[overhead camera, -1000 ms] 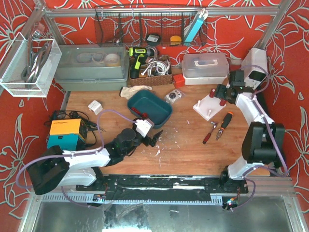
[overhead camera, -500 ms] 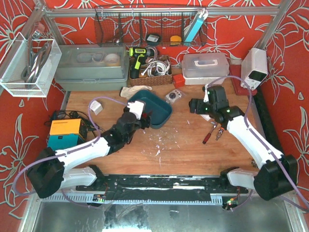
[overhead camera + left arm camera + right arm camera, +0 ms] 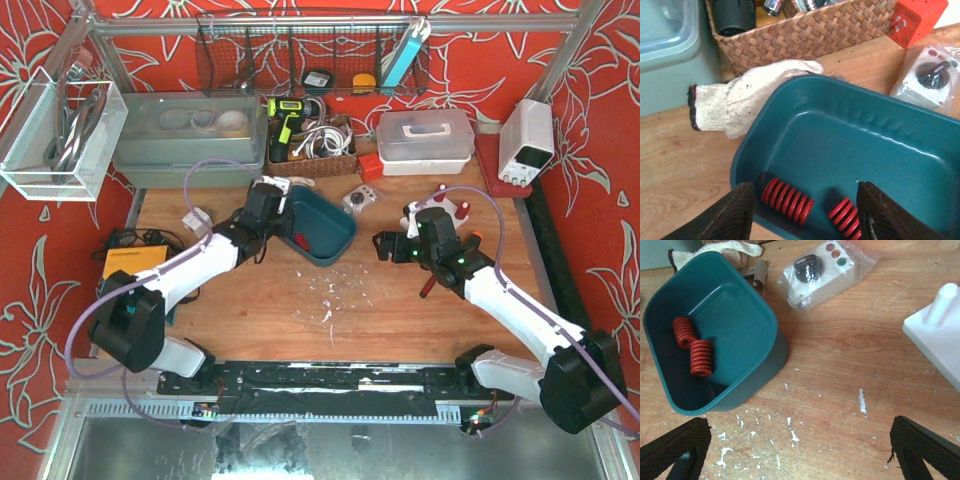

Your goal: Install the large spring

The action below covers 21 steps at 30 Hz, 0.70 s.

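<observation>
Right-hand spring [image 3: 844, 215] partly off-frame

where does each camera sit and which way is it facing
Top external: above and behind the bases, looking down at the table; left arm and right arm show whole.
Left wrist: low at the near rim of the teal bin, looking into it; left fingers, open, at the bottom edge.
Right wrist: over the table, looking down at the bin and white peg block; right fingers, open, in the bottom corners.
Shared: both wrist views show two red springs in the bin.
</observation>
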Available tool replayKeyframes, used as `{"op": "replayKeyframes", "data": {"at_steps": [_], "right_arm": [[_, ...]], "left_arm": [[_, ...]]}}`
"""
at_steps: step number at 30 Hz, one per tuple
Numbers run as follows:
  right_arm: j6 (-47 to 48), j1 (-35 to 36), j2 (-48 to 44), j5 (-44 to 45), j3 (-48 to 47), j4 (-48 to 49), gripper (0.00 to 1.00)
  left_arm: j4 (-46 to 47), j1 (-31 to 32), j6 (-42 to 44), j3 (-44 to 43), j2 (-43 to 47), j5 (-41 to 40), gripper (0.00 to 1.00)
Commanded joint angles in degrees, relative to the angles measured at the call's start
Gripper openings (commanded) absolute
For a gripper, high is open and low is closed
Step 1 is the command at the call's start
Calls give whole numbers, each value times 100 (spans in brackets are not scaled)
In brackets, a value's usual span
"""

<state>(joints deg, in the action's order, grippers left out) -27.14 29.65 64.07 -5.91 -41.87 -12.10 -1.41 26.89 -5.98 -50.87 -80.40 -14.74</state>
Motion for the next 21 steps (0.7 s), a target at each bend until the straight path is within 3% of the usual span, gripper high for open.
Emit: {"op": "replayKeyframes", "data": {"at_steps": [1, 11, 16, 21], "right_arm": [[-165, 98, -15, 29, 90, 450, 98], [106, 292, 107, 451, -76, 251, 99], [103, 315, 105, 410, -67, 284, 99], [66, 324, 340, 394, -46, 329, 99]], "left_arm": [[-1295, -126, 377, -799, -330, 263, 57], [-2495, -202, 991, -2282, -1481, 484, 53], [-2594, -230, 1254, -2435, -1873, 489, 53], [-2987, -238, 1320, -2959, -2844, 658, 50]]}}
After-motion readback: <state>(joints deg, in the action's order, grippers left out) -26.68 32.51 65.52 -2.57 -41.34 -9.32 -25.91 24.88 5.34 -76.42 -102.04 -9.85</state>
